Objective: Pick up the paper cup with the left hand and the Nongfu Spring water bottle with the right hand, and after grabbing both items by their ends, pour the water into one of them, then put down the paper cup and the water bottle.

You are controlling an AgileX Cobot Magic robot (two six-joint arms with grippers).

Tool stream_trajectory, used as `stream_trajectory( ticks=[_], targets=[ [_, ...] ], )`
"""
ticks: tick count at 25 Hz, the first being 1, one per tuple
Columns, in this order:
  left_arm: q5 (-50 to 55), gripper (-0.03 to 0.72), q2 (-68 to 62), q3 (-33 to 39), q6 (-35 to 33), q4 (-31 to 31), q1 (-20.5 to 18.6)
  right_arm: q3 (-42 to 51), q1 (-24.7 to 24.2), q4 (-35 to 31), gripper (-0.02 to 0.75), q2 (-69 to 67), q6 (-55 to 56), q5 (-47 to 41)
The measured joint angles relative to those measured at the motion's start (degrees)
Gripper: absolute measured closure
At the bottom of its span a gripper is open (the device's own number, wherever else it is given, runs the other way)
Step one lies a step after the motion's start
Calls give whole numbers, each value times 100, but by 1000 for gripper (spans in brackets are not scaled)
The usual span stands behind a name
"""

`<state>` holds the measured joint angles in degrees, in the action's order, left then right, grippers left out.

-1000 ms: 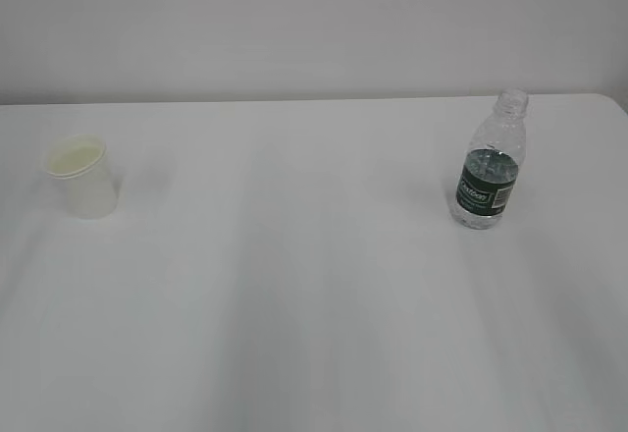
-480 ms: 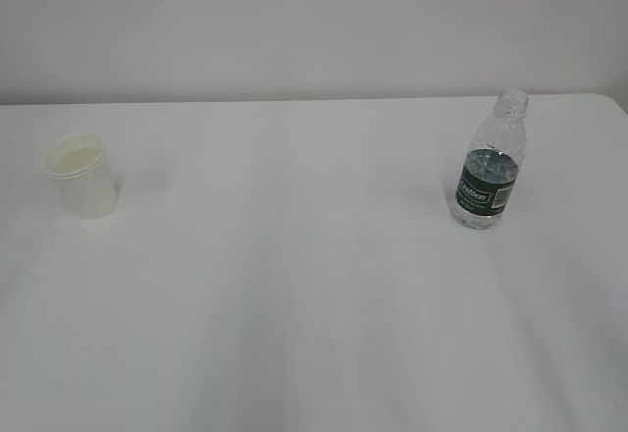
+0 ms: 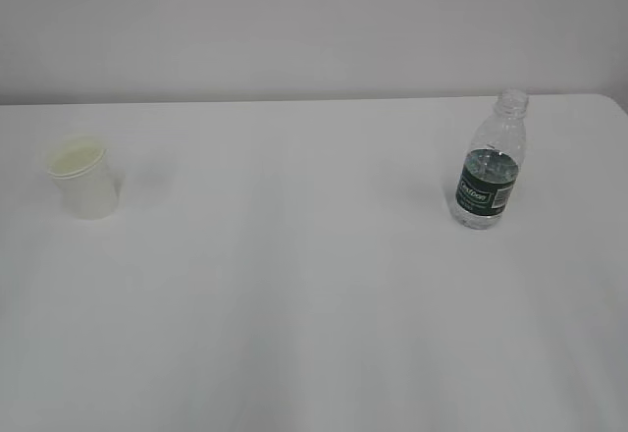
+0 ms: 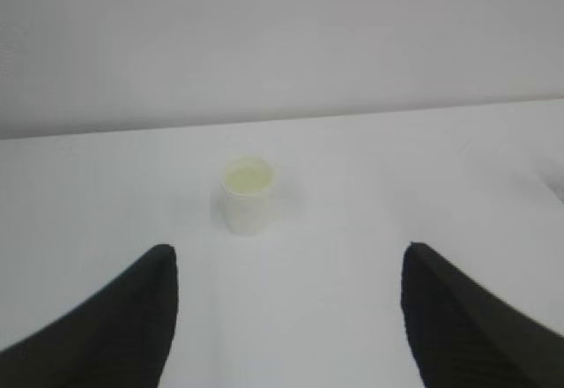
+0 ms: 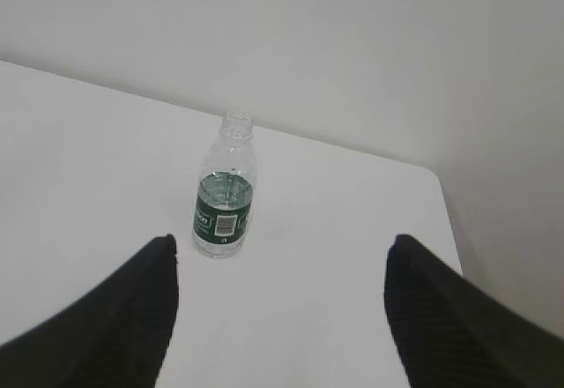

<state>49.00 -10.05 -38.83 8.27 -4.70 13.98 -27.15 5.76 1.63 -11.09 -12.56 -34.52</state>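
Note:
The white paper cup point(image 3: 85, 177) stands upright at the table's left; the left wrist view shows the cup point(image 4: 247, 196) ahead with its cream inside. My left gripper point(image 4: 286, 260) is open, well short of the cup, nothing between its fingers. The capless Nongfu Spring water bottle point(image 3: 491, 162) stands upright at the right, with a dark green label and water point(image 3: 479, 212) in its lower part. In the right wrist view the bottle point(image 5: 224, 190) is ahead and left of my open right gripper point(image 5: 280, 251). Neither arm shows in the exterior view.
The white table point(image 3: 294, 285) ends at a pale wall behind. Its right edge and far right corner point(image 5: 436, 185) lie close beyond the bottle.

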Motion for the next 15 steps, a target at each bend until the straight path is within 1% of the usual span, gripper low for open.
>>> stream_trajectory(
  ticks=[10,15],
  targets=[
    [829,133,0,0,-111,397,0,0,0,184,183,825,440,-1394],
    [903,134,0,302,-111,513,0,-67,0,245,183,1090,582,-1874]
  ],
)
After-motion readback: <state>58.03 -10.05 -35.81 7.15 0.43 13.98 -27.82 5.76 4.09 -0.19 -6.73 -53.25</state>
